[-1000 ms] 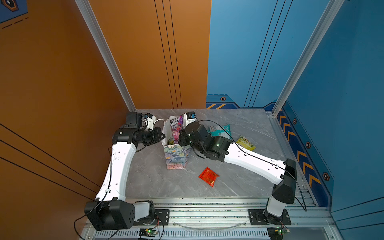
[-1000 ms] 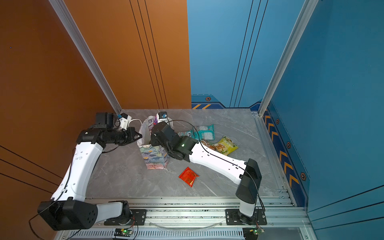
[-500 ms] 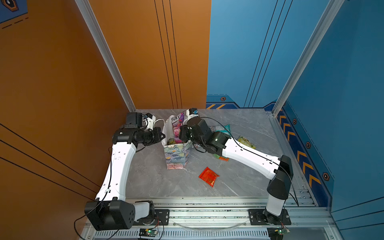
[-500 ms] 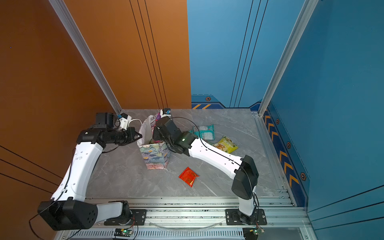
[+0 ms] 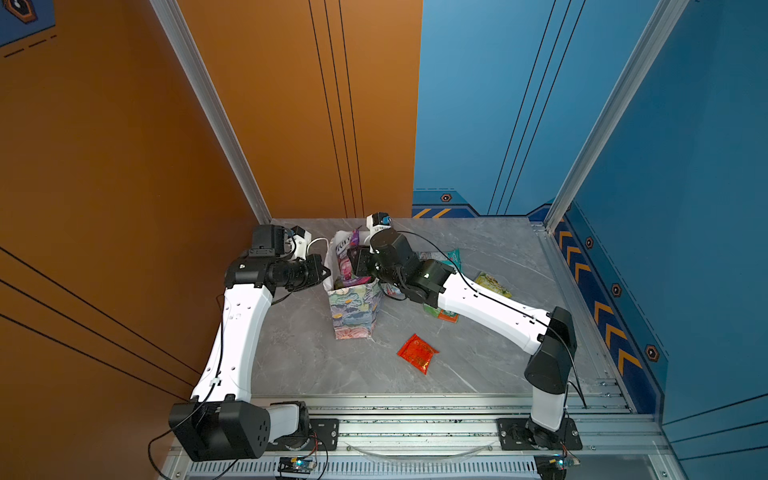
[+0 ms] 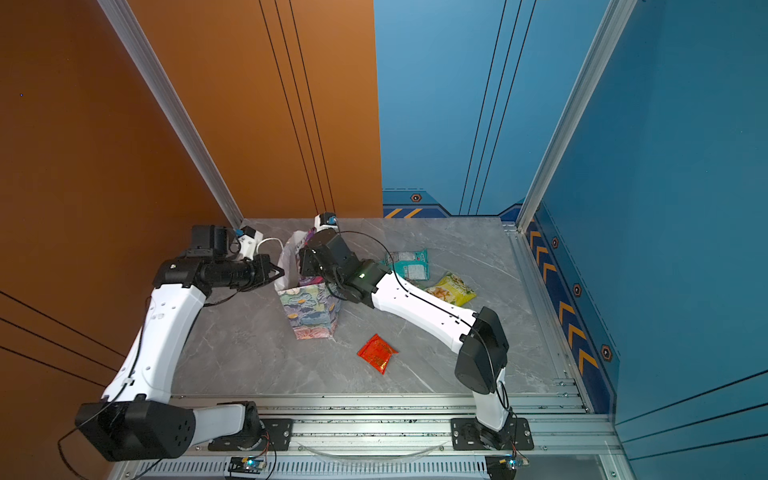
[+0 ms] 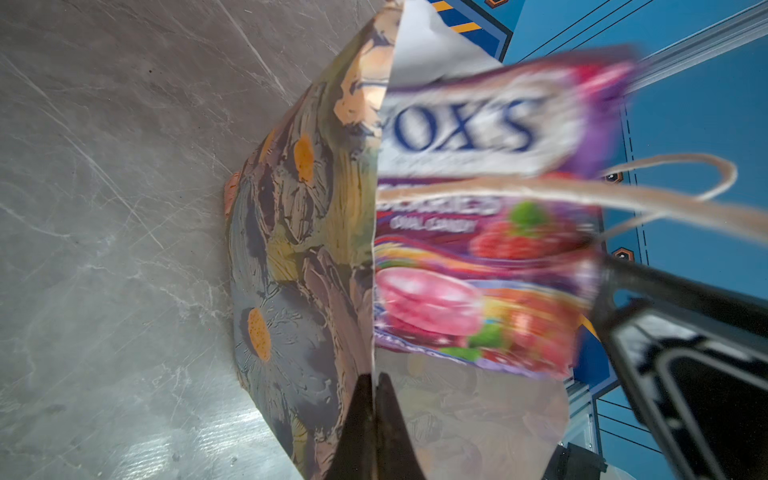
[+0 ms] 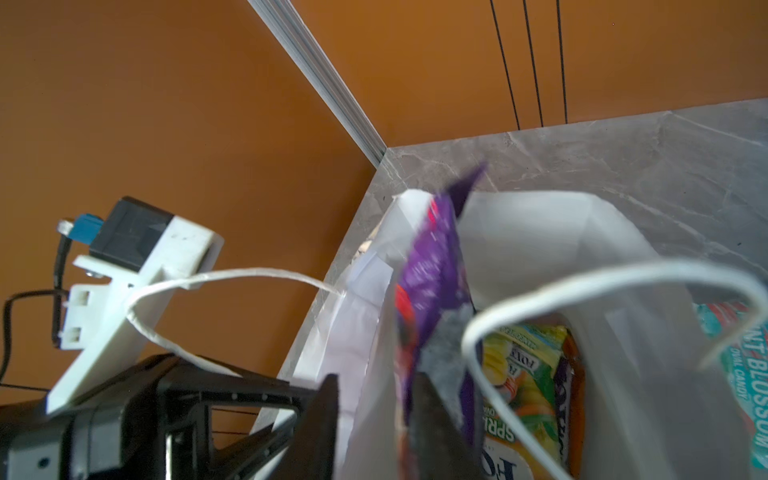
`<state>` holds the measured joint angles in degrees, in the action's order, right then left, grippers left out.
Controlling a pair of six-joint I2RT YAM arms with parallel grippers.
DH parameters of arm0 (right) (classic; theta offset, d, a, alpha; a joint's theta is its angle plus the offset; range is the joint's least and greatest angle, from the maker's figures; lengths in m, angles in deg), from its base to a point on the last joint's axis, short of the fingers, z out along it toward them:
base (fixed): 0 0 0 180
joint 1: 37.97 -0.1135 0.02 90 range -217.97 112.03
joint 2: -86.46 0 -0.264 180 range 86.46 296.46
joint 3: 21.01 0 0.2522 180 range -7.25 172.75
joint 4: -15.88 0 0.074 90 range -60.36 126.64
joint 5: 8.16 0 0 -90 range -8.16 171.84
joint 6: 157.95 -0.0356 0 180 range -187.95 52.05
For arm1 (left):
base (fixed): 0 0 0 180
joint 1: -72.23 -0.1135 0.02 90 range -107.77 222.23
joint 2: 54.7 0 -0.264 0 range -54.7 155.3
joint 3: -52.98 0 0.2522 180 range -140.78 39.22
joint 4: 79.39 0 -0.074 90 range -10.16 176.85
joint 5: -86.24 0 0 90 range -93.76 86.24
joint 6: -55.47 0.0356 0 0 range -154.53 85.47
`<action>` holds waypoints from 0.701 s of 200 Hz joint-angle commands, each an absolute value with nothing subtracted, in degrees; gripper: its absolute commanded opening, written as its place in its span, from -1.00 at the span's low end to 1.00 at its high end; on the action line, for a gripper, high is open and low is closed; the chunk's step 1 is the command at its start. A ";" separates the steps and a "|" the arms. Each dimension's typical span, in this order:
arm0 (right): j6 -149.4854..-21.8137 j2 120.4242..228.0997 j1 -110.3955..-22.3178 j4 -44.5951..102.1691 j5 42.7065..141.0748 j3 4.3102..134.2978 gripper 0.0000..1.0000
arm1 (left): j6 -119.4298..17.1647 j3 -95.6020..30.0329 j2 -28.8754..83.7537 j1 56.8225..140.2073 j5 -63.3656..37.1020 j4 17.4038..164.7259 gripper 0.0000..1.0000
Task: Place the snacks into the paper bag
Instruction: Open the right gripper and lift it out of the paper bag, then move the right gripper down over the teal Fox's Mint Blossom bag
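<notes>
The floral paper bag [image 5: 353, 311] [image 6: 311, 311] stands upright left of the table's middle. My left gripper [image 5: 326, 272] [image 7: 376, 382] is shut on the bag's rim, holding the mouth apart. My right gripper [image 5: 358, 262] [image 8: 374, 399] hangs over the mouth with its jaws apart. A purple FOX'S packet [image 5: 347, 257] [image 7: 478, 249] [image 8: 432, 266], blurred, stands half inside the bag beside one right finger. A yellow-green packet [image 8: 519, 374] lies deeper in the bag. On the table lie a red packet [image 5: 417, 353], a teal packet [image 6: 409, 264] and a yellow chip bag [image 6: 451, 289].
A green-orange packet [image 5: 442, 313] lies partly under the right forearm. The bag's white cord handles [image 8: 582, 286] loop up beside the right fingers. An orange wall runs close behind the left arm, and a metal rail [image 5: 415, 415] borders the table's front.
The right jaws have come apart from the purple packet, which now sinks into the bag's mouth. The right arm has moved slightly farther over the bag. The left gripper has kept still on the rim.
</notes>
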<state>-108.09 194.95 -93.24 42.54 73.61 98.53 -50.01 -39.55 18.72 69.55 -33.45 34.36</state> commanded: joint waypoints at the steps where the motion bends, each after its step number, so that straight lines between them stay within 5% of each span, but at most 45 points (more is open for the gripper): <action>1: -107.62 190.41 -91.73 39.30 71.34 96.55 0.25 | -50.22 -39.45 17.21 69.50 -36.08 36.24 -1.00; 62: -105.39 177.03 -88.19 37.34 71.33 84.61 0.79 | -50.30 -39.53 17.48 69.33 -36.00 36.28 -1.00; 140: -106.44 160.36 -82.22 46.77 69.97 64.91 0.97 | -50.17 -39.67 17.87 69.37 -35.83 36.27 -1.00</action>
